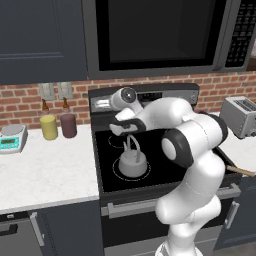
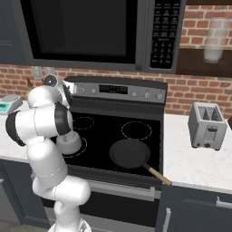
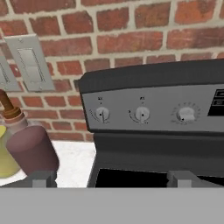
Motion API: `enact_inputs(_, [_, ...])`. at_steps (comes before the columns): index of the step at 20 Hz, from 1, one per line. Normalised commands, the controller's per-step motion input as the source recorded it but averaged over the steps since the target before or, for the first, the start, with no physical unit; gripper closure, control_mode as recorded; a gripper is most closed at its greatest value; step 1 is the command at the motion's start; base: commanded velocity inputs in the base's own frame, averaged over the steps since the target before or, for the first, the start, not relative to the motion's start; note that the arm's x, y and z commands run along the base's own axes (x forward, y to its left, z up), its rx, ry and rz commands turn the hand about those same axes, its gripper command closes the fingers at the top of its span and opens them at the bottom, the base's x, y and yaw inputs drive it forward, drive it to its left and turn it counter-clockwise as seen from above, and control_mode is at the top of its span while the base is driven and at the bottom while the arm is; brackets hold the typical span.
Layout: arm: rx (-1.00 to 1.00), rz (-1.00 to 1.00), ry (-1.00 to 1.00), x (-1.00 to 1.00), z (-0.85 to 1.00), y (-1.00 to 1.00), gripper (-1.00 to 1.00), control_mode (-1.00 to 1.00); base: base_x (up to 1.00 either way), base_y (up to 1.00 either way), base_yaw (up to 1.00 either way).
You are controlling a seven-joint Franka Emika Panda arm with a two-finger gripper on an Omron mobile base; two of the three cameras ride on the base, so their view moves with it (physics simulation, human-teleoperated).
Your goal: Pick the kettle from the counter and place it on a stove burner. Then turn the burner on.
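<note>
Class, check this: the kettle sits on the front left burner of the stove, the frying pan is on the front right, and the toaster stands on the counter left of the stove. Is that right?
One slip: the toaster stands on the counter right of the stove, not left, as the right base view shows. The kettle on the front left burner and the frying pan on the front right are correct.

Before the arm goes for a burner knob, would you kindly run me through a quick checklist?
1. Kettle upright on the front left stove burner: ok.
2. Gripper open, holding nothing: ok.
3. Gripper clear of the kettle's handle: ok.
4. Knobs ahead in the hand view, nothing in front of them: ok.
5. Which knob drives the kettle's burner: cannot tell.
6. Frying pan apart from the kettle: ok.
</note>
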Motion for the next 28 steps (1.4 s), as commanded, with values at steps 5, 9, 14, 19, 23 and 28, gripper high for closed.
enact_inputs(5, [0.00,0.00,0.00,0.15,0.12,0.20,-1.00,-1.00,0.00,0.00,0.00])
enact_inputs(9, [0.00,0.00,0.00,0.28,0.09,0.04,-1.00,-1.00,0.00,0.00,0.00])
enact_inputs(14, [0.00,0.00,0.00,0.24,0.00,0.00,-1.00,-1.00,0.00,0.00,0.00])
enact_inputs(19, [0.00,0.00,0.00,0.17,0.00,0.00,-1.00,-1.00,0.00,0.00,0.00])
enact_inputs(23, [0.00,0.00,0.00,0.17,0.00,0.01,-1.00,-1.00,0.00,0.00,0.00])
enact_inputs(28, [0.00,0.00,-0.05,0.05,-0.03,0.01,-1.00,-1.00,0.00,0.00,0.00])
